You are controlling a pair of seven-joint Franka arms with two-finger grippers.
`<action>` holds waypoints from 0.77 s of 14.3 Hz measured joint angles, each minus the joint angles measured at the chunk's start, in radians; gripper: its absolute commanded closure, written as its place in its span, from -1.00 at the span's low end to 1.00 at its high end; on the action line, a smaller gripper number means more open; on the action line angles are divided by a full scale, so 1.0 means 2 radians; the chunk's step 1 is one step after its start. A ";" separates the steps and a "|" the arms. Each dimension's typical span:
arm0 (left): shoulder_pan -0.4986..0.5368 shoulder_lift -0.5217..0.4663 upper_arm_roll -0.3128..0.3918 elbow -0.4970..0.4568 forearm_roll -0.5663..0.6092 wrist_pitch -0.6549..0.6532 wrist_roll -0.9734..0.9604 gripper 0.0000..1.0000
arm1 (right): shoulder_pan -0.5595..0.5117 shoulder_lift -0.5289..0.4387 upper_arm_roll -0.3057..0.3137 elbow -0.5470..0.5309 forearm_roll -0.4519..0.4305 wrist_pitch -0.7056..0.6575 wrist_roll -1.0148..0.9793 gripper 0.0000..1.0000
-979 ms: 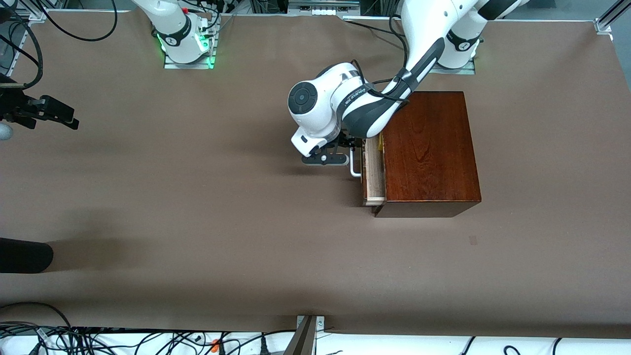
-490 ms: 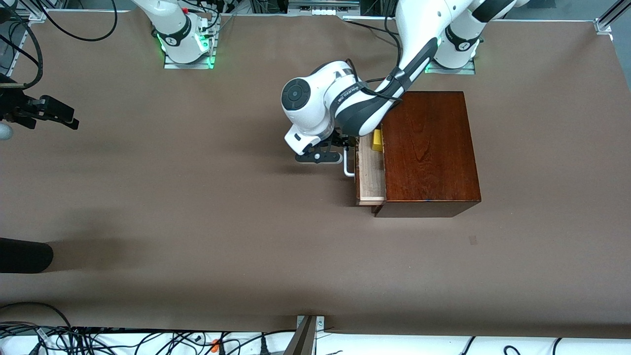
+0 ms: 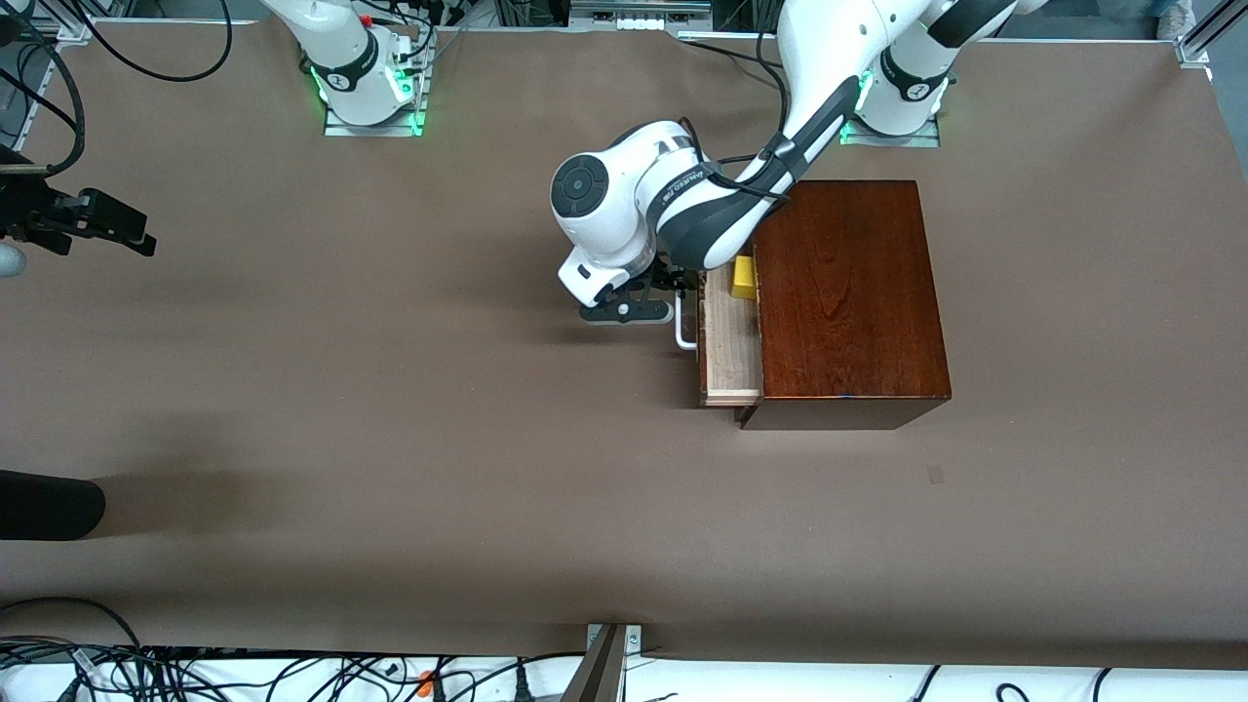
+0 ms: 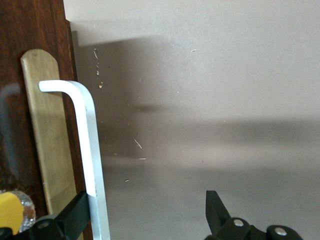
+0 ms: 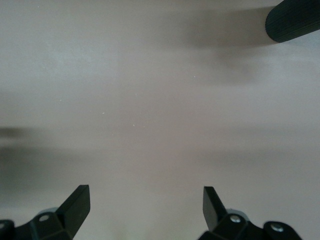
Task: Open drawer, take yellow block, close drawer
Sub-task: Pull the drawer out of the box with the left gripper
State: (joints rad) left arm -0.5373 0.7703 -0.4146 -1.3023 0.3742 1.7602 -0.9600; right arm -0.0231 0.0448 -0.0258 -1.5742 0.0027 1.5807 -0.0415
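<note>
The dark reddish-brown wooden box [image 3: 848, 292] stands toward the left arm's end of the table. Its drawer [image 3: 731, 363] is pulled partly out, showing pale wood inside. The yellow block [image 3: 745, 277] [image 4: 9, 214] lies in the drawer, at the end nearer the robots' bases, half under the box top. My left gripper [image 3: 629, 310] [image 4: 147, 205] is open at the white bar handle [image 3: 686, 336] [image 4: 92, 150], which runs between its fingers; one finger [image 4: 77, 207] sits between the bar and the drawer front. My right gripper [image 3: 117, 222] [image 5: 145, 200] waits open over bare table at the right arm's end.
A black rounded object [image 3: 49, 507] [image 5: 295, 22] pokes in at the table edge at the right arm's end, nearer the front camera than the right gripper. Cables [image 3: 195, 673] run along the table's near edge. Brown tabletop [image 3: 439, 409] stretches wide in front of the drawer.
The drawer has slid farther out toward the right arm's end, and the left gripper has moved with the handle. The yellow block now shows inside.
</note>
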 measured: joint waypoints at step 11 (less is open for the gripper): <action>-0.014 0.009 0.003 0.017 0.001 0.007 -0.002 -1.00 | 0.000 0.000 0.000 0.000 0.000 0.000 0.000 -1.00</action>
State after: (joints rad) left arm -0.5662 0.7885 -0.4094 -1.2684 0.3761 1.7738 -0.9649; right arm -0.0231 0.0448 -0.0258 -1.5742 0.0027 1.5807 -0.0415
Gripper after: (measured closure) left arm 0.000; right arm 0.000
